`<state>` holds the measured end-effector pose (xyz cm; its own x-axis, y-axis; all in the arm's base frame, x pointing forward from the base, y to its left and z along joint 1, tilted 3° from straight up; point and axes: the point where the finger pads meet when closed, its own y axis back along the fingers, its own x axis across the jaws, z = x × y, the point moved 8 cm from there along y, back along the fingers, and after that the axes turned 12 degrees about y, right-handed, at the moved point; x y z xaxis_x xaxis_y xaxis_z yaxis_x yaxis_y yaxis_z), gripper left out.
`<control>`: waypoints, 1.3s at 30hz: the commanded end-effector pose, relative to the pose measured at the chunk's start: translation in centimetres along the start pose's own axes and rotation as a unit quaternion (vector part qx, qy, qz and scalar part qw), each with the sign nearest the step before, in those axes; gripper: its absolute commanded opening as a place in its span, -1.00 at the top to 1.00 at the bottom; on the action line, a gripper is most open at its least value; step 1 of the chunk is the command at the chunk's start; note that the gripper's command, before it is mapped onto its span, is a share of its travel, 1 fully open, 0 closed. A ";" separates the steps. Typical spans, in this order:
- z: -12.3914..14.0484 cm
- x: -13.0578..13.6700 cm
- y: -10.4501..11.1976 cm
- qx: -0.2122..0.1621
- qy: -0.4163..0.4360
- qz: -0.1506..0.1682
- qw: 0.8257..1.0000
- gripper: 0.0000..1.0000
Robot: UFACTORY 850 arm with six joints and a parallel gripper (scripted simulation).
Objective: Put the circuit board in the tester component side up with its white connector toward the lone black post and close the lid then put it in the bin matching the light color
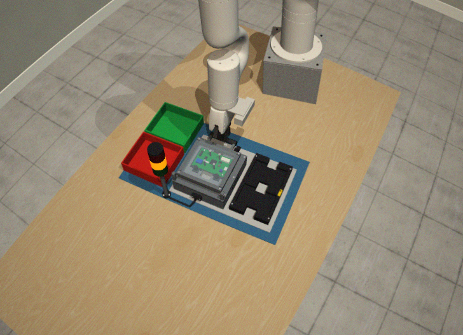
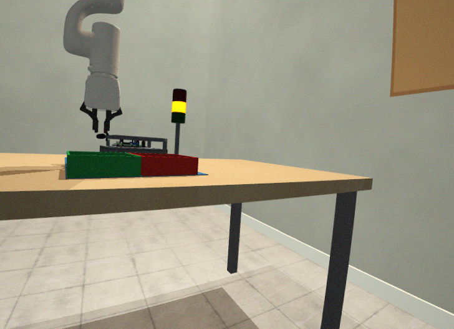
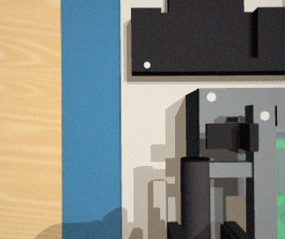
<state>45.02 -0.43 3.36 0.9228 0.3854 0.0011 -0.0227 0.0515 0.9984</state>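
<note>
The circuit board lies flat inside the tester, green component side up, under the closed see-through lid. Its white connector sits on the side facing the arm's pedestal. The tester stands on a grey plate laid over a blue mat, roughly midway across the tabletop.

The fingers hang straight down at the tester's edge nearest the arm's pedestal, just over the latch parts there. They are narrowed to a small gap and pinch nothing. In the side view their tips hover just above a small black tab at the lid's end; whether they touch it cannot be told. The wrist view shows a black bar lying level along the tester's edge.

Beside the tester, toward the tabletop's opposite long edge, sit the green bin and the red bin, touching each other. The signal light on its pole glows amber in its middle band.
</note>
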 end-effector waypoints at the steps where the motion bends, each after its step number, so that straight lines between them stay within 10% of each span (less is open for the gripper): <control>1: 0.0 0.1 0.7 0.000 0.000 -0.001 1.000 0.53; 39: 0.0 0.1 6.7 0.000 0.000 -0.001 1.000 0.53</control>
<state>44.40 -0.13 9.20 0.9201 0.3874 0.0583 -0.0842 0.0502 0.9952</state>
